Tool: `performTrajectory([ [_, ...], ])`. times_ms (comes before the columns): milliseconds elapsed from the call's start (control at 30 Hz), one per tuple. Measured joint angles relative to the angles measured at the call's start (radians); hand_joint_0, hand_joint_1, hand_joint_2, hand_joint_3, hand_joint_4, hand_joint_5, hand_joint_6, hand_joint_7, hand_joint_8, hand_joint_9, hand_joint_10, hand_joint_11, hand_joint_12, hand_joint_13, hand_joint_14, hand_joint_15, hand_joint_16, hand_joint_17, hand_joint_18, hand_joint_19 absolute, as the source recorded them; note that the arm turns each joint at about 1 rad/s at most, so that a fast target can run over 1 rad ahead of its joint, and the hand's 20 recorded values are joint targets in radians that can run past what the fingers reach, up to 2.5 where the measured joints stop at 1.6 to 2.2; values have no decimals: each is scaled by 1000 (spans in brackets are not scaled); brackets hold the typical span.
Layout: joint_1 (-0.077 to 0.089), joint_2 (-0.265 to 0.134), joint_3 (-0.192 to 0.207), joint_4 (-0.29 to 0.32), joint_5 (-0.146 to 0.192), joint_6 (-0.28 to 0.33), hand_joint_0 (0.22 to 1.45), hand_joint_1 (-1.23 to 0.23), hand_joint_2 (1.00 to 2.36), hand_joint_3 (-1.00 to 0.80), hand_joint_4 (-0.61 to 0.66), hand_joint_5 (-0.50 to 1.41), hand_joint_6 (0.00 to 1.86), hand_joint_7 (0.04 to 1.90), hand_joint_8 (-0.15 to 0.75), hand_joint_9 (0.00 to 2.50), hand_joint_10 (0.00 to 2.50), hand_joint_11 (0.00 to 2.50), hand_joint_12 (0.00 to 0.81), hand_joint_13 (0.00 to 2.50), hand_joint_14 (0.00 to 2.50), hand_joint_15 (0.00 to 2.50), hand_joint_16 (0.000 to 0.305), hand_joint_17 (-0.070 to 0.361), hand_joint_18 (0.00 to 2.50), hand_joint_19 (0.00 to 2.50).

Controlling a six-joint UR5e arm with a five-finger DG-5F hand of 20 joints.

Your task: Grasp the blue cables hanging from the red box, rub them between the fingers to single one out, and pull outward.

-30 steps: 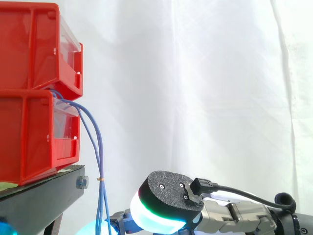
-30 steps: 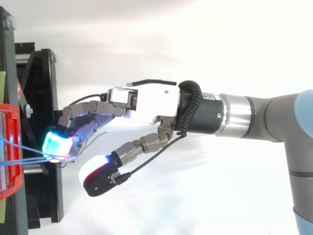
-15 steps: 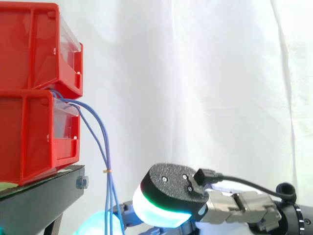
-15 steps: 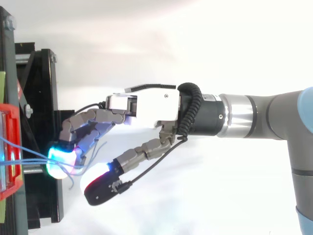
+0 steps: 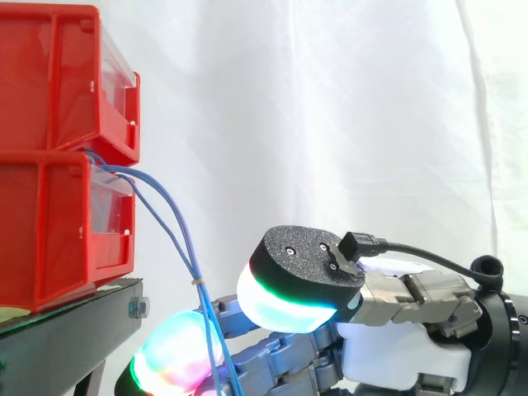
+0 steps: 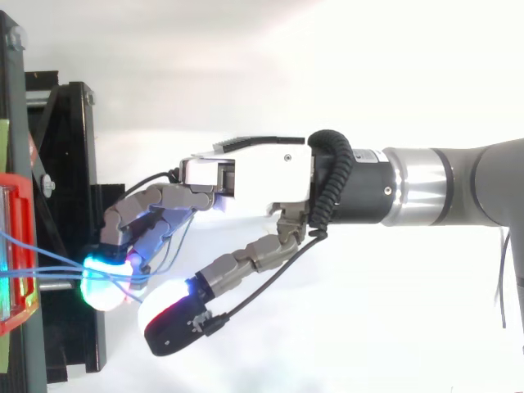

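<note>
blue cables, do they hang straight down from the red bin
No, the blue cables slant outward from the red bin down to the hand.

— How's the light on your side view?
— Bright and even. Your curtain (image 5: 330, 124) is lit flat, with only soft grey in its folds, and the cables (image 5: 169, 231) stand out clear against it.
— And from above?
— You get glare: the white ground is washed out, with a faint shadow under the hand (image 6: 254, 176). The pads (image 5: 285, 301) glow strong cyan-white, green and red, and tint the bin (image 6: 16, 246) edge green. The stand (image 5: 66, 338) stays dark.
</note>
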Motion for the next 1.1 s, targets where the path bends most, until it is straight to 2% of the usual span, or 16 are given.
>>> performTrajectory([
  [267, -13, 21, 0, -40, -16, -5, 568, -654, 1006, -156, 268, -147, 879, 1007, 409, 786, 8, 532, 471, 617, 9, 344, 70, 157, 694, 421],
  [500, -26, 28, 0, -55, -21, -2, 581, -699, 1007, -57, 226, -145, 896, 1063, 413, 858, 11, 641, 472, 672, 9, 366, 70, 157, 779, 419],
  [800, -36, 47, 0, -61, -21, -3, 591, -723, 1011, -96, 227, -151, 910, 1024, 400, 854, 13, 679, 456, 673, 10, 374, 66, 149, 774, 440],
  [1100, -47, 73, 0, -106, -21, -5, 584, -738, 1012, -170, 251, -152, 912, 1033, 384, 845, 14, 678, 442, 662, 12, 386, 63, 143, 749, 454],
])
